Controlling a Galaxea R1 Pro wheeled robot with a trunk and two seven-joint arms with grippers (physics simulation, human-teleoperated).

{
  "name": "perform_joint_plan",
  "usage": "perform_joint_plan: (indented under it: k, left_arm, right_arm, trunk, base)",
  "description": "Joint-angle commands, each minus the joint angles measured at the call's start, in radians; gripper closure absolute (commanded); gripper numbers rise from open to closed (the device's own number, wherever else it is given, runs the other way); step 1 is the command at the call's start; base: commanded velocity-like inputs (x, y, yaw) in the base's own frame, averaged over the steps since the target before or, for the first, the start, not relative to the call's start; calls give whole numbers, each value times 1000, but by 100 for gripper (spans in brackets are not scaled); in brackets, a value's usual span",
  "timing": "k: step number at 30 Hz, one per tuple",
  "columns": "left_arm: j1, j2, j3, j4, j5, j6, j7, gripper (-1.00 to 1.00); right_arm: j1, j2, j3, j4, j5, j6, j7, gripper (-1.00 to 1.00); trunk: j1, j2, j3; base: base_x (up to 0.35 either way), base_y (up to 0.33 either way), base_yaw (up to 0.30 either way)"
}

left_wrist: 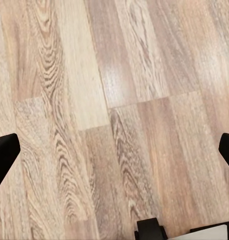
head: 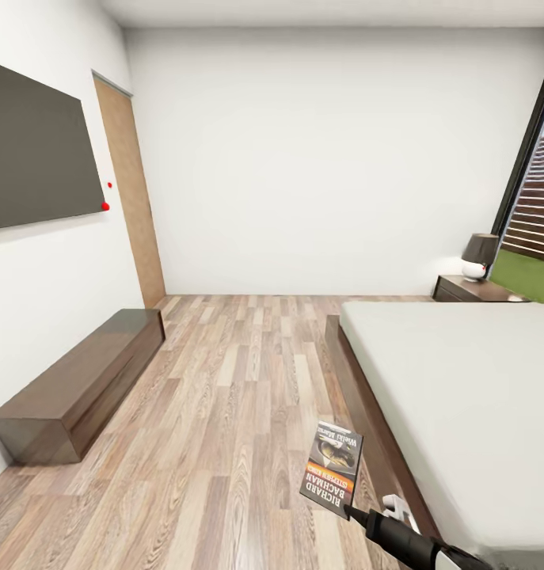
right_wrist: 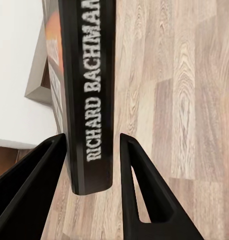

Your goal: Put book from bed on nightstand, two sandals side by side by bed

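From my seat, the bed (head: 462, 380) anchors everything: the nightstand (head: 471, 290) sits behind its far corner against the back wall, with a lamp (head: 479, 256) on top. To the bed's left, over the floor (head: 224, 412), my right gripper (right_wrist: 92, 150) holds the book (head: 332, 458). Farther left, a low bench (head: 81, 380) lies along the wall.

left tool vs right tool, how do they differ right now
The left tool stands wide open with nothing between its fingers, just bare wood floor below. The right tool is closed on the book, pinching it near the spine that reads "Richard Bachman". In the head view the right tool holds the book up over the floor beside the bed. Both have black fingers.
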Motion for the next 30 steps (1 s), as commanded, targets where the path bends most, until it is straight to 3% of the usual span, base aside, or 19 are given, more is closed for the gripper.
perform_joint_plan:
  k: [1, 20, 30]
  left_arm:
    - [-1, 0, 9, 1, -8, -3, -3, -100]
    - [-1, 0, 22, 0, -6, -4, -3, -100]
    - [-1, -1, 24, -2, -6, -4, -5, -100]
  right_arm:
    - [-1, 0, -1, 0, -6, 6, 3, 100]
    - [-1, 8, -1, 2, -5, 6, 2, 100]
    - [-1, 8, -1, 2, -6, 6, 3, 100]
  trunk:
    - [0, -1, -1]
    - [0, -1, -1]
    - [0, -1, -14]
  base:
    - [0, 0, -10]
    - [0, 0, -1]
    - [0, 0, 0]
